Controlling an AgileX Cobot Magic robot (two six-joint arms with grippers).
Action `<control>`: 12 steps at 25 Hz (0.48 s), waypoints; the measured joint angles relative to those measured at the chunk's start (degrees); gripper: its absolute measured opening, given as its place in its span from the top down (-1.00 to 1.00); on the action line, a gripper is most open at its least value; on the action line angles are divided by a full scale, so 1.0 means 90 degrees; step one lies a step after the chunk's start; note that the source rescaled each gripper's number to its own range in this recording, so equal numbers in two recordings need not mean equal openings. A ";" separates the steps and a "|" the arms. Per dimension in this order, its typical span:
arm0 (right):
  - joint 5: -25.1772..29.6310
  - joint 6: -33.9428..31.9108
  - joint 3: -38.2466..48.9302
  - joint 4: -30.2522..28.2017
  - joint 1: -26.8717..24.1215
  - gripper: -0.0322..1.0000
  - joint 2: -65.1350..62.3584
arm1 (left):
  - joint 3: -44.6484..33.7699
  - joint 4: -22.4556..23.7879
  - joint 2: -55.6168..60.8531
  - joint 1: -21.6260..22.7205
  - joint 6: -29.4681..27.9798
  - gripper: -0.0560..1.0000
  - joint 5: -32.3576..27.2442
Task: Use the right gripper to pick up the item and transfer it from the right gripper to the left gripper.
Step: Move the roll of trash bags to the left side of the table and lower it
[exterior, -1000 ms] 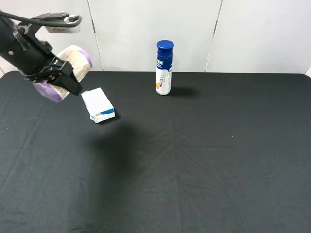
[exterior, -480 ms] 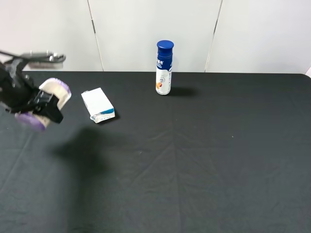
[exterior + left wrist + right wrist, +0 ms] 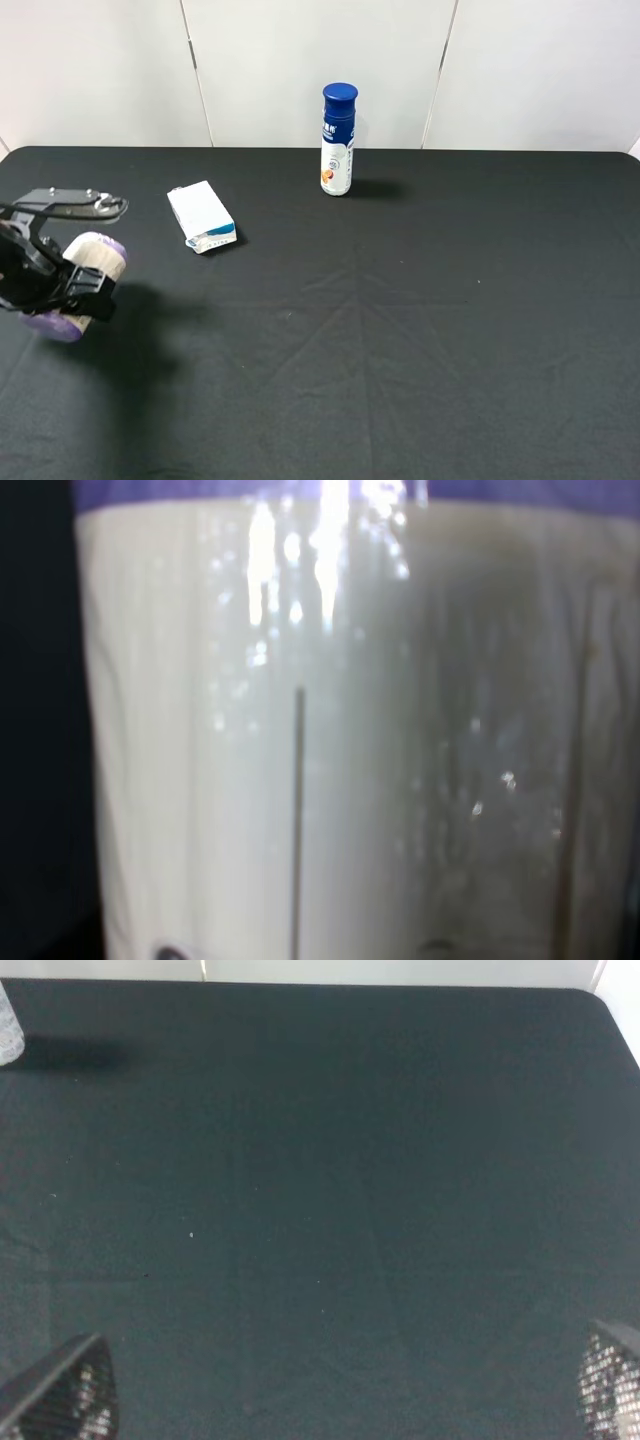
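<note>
The item (image 3: pixel 88 260), a stout cylinder with lilac-purple ends and a cream label, is held in my left gripper (image 3: pixel 72 292) at the far left, low over the black table. It lies tilted, one purple end toward the front left. In the left wrist view the cream label (image 3: pixel 330 730) fills the picture and hides the fingers. My right gripper (image 3: pixel 338 1392) is open and empty; only its two fingertips (image 3: pixel 62 1400) show, over bare black cloth. The right arm is out of the exterior high view.
A tall white bottle with a blue cap (image 3: pixel 338 140) stands at the back middle; its base shows in the right wrist view (image 3: pixel 8 1035). A small white-and-blue carton (image 3: pixel 201 216) lies right of and behind the left gripper. The black table (image 3: pixel 420 320) ends at a white wall.
My left gripper has moved down, left and toward the front with the item, away from the carton and close to the table. The bottle and carton have not moved.
</note>
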State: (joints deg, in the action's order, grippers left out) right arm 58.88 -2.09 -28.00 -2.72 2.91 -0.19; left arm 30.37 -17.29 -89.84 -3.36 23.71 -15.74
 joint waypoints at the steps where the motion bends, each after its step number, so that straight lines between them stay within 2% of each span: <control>1: 0.0000 0.0000 0.0000 0.0000 0.0000 -1.00 0.0000 | -0.0079 0.0000 0.0000 0.0000 -0.0007 0.88 0.0044; 12: 0.0000 0.0000 0.0000 0.0000 0.0000 -1.00 0.0000 | -0.0223 0.0000 0.0000 0.0000 -0.0026 0.88 0.0144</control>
State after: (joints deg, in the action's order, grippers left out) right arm 58.88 -2.09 -28.00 -2.72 2.91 -0.19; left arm 28.36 -17.29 -89.84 -3.36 23.48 -14.44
